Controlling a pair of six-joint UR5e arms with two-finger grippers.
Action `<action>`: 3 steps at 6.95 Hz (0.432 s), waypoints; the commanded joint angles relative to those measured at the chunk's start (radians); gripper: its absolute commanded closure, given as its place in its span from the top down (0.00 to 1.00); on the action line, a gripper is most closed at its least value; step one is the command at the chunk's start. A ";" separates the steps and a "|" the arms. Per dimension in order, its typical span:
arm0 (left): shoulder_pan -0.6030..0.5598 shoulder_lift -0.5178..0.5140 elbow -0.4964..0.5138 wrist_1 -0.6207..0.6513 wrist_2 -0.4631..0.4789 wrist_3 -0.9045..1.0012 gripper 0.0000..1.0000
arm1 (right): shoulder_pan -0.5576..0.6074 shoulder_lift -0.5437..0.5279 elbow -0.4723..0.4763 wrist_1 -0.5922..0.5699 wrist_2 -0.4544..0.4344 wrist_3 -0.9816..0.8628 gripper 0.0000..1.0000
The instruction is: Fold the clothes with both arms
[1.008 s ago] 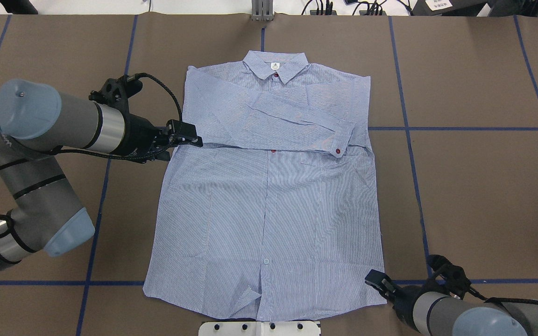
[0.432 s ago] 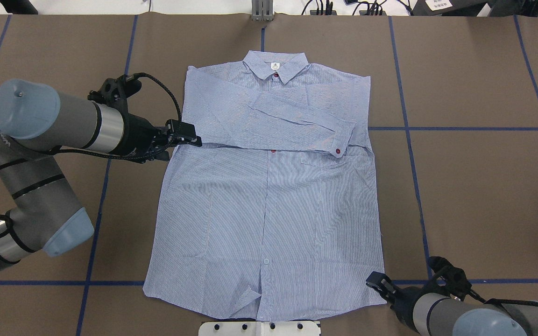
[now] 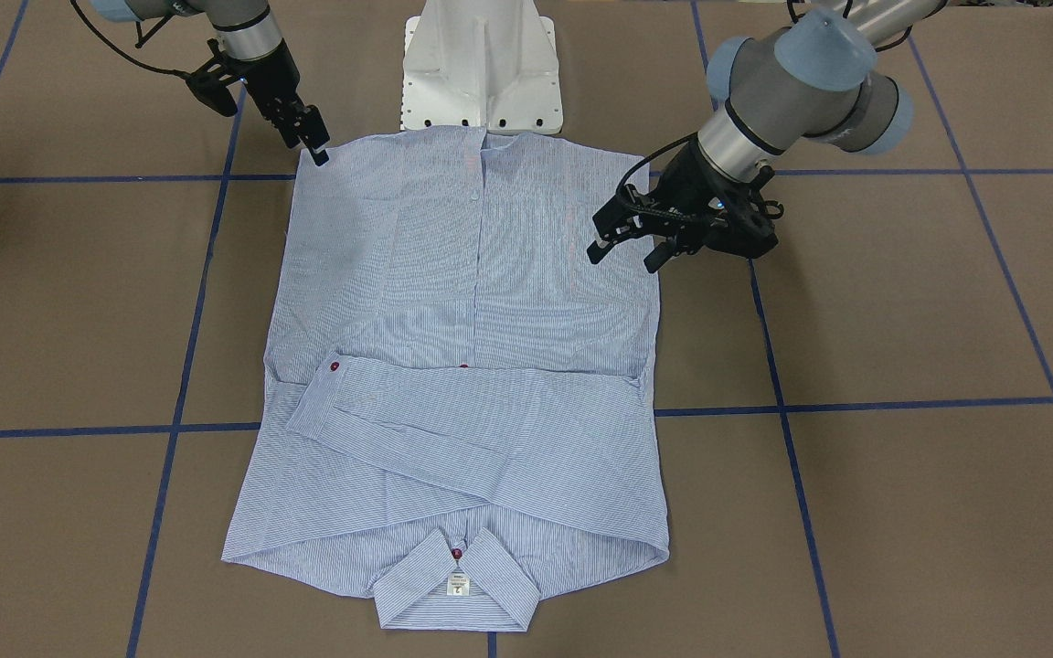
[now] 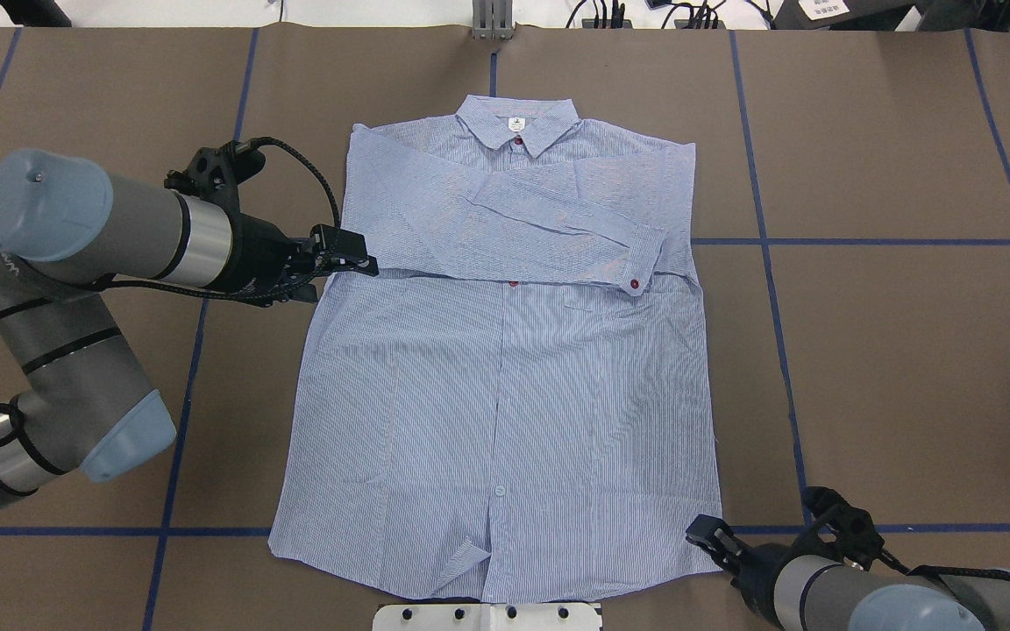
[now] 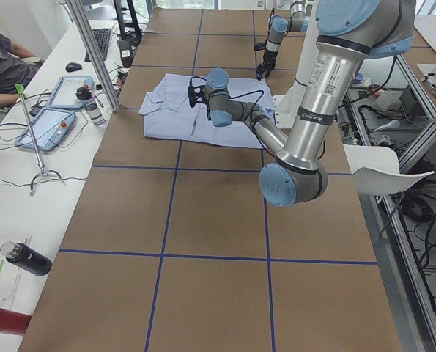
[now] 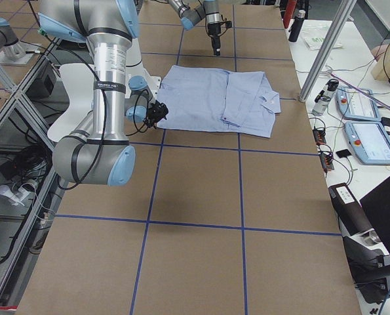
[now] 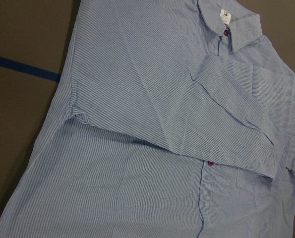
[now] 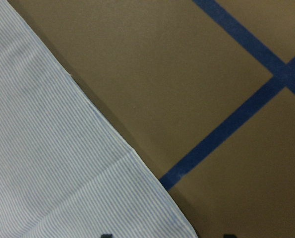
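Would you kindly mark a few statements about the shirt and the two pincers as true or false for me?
1. The shirt lies flat, front up, with its collar pointing away from the robot. True.
2. The sleeves stretch straight out to either side. False: both are folded across the chest.
3. The left pincer is open at the shirt's side edge. True.
4. The right pincer is beside the collar. False: it is at the hem corner on the robot's side, far from the collar.
5. A dark red button shows on the upper sleeve's cuff. True.
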 commanded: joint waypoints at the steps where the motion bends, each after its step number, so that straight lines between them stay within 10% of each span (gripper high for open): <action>1: 0.000 0.000 0.001 -0.001 0.000 0.000 0.99 | -0.010 0.000 -0.003 -0.001 0.001 0.006 0.79; 3: 0.000 0.000 0.001 -0.001 0.000 -0.002 0.99 | -0.013 -0.001 -0.008 -0.012 0.003 0.006 0.77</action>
